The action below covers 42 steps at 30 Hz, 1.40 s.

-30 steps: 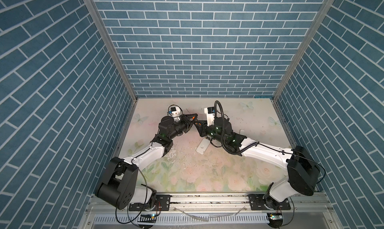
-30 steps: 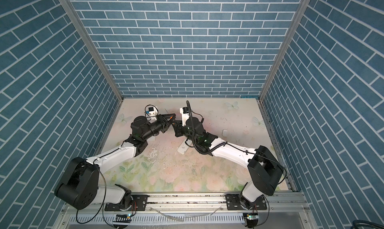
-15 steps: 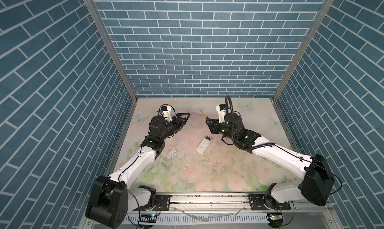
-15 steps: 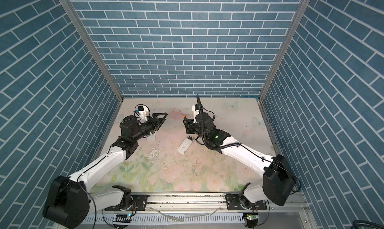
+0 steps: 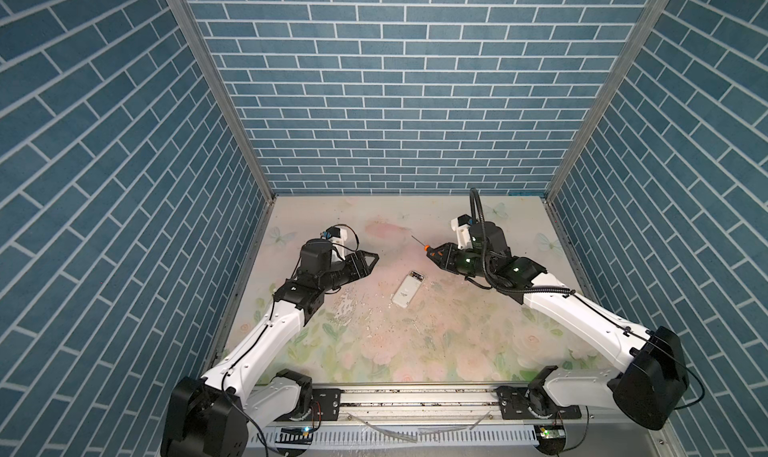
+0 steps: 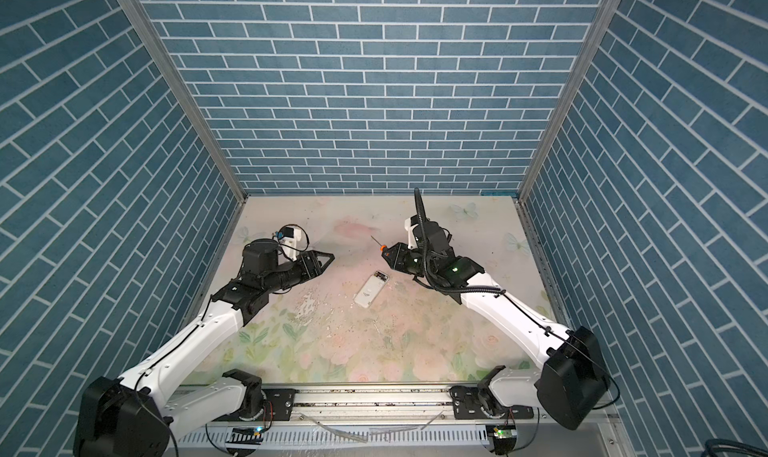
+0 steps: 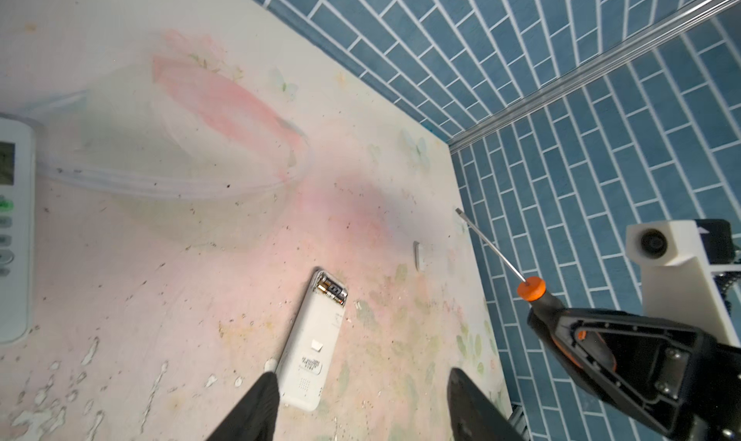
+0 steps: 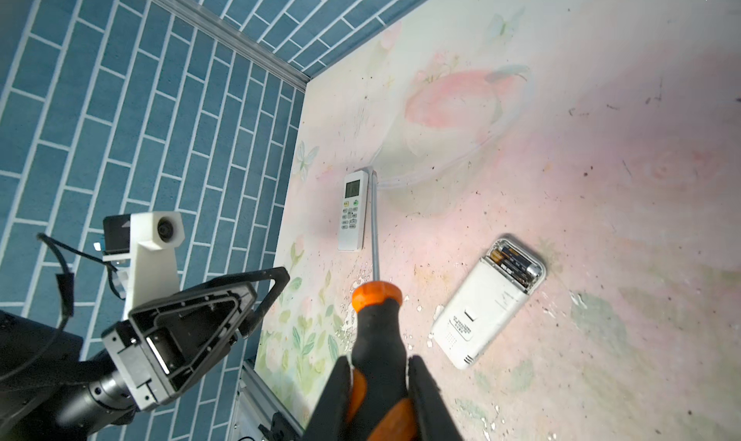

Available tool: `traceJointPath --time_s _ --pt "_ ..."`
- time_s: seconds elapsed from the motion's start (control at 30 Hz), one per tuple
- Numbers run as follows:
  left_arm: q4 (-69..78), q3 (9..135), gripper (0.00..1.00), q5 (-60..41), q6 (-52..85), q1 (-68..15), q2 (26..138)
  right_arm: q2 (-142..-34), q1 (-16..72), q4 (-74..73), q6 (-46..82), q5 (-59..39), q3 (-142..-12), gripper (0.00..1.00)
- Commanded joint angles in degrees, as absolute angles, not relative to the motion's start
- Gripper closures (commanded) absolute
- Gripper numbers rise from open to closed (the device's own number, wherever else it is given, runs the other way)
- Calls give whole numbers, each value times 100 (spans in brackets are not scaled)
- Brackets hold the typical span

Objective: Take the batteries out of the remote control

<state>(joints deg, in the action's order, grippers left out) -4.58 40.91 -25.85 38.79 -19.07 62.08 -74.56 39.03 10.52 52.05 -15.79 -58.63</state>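
Batteries [image 8: 511, 260] sit in the uncovered bay of the remote control [image 5: 408, 288], face-down mid-desk [image 5: 457, 334]; left fingers [image 7: 258, 403] spread and empty, right fingers [image 8: 335, 399] clamped on the screwdriver [image 8: 379, 322]; risk: prying the unpinned remote could skid it or fling a cell.

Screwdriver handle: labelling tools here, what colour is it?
The screwdriver handle is black with an orange collar and orange patches, clearest in the right wrist view.

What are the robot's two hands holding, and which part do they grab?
The right gripper is clamped on the screwdriver, gripping its black-and-orange handle with the metal shaft pointing out. The left gripper is open and holds nothing.
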Motion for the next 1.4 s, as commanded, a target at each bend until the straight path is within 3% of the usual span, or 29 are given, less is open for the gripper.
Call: traceJointPath --time_s 0.0,0.17,0.5,1.03,1.37 --pt "-1098 4296 30 -2285 3158 -2135 6159 -7282 3811 1120 5873 -1958 -5659 100" --pt "-1284 4399 25 -1920 2813 -2572 6354 -7287 3753 1348 5867 -2030 -5685 100" --pt "-1145 4450 25 -1527 2625 -3129 6698 -7137 3680 1190 6079 -2199 -5433 100" --pt "2327 4131 31 -2826 6006 -3120 7307 -7577 3709 -2117 6298 -2384 -4314 100" --pt "3231 4207 35 -2733 6574 -3136 7717 -8204 3906 -3344 6623 -2411 -4452 100"
